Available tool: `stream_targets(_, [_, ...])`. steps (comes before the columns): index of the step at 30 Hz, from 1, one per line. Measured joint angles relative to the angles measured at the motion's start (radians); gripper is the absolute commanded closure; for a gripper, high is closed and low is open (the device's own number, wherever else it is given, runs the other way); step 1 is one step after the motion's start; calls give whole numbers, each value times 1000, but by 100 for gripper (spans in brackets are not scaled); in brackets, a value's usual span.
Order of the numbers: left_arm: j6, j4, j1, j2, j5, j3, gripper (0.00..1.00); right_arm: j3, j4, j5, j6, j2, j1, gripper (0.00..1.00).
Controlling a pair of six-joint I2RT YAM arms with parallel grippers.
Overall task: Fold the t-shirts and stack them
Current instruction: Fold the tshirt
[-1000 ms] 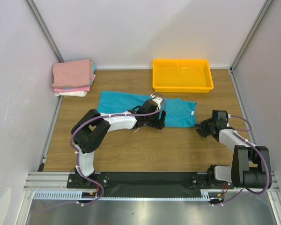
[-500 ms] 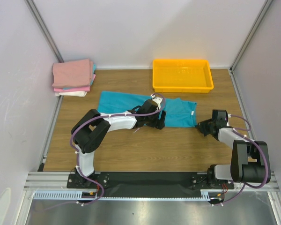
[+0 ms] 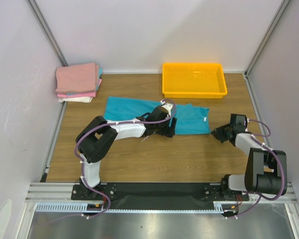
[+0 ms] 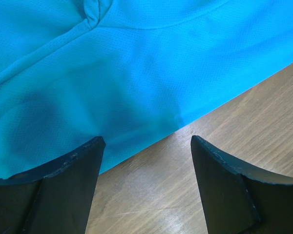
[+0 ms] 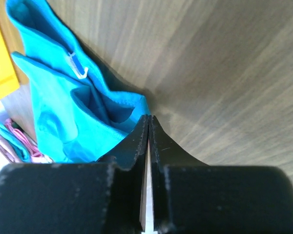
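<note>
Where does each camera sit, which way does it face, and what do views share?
Top external: above and behind the bases, looking down on the table; left arm, right arm, teal t-shirt, folded stack, yellow tray.
Left wrist: on the left arm, facing down past open left fingers at the shirt's edge.
Right wrist: low, facing along the table; right fingers shut on the shirt's corner.
Shared: all three show the shirt.

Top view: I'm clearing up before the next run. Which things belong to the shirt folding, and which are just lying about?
For the job: teal t-shirt, laid out mid-table; folded stack of shirts, far left corner.
Lying about: yellow tray.
</note>
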Motion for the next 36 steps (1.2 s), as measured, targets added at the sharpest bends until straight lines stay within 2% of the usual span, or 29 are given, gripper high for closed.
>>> stream_targets(3, [0,2,0,-1,0,-2,20,2,-27,-6,-19,0,-3,69])
stream_targets(10, [11,-47,0,-25,-1,-5,13,72,-151,-6,-111,-48,-8,55])
stream_targets(15, [26,-208,7,-85,-36,58,3,202,-195,-3,-188,-111,11,39])
stream_targets(18, [23,-273,48,-130,-43,148,2,293,-203,12,-210,-96,74,31])
stream_targets(21, [8,-281,148,-196,-42,196,2,350,-185,34,-214,-57,201,25])
stream_targets(25, [-15,-281,312,-240,-49,195,2,360,-145,44,-181,27,342,26])
stream_targets(29, [-53,-281,443,-219,-55,150,2,351,-113,68,-151,111,376,26])
stream_targets(36, [-87,-293,528,-118,-55,110,3,350,-37,95,-123,225,380,26])
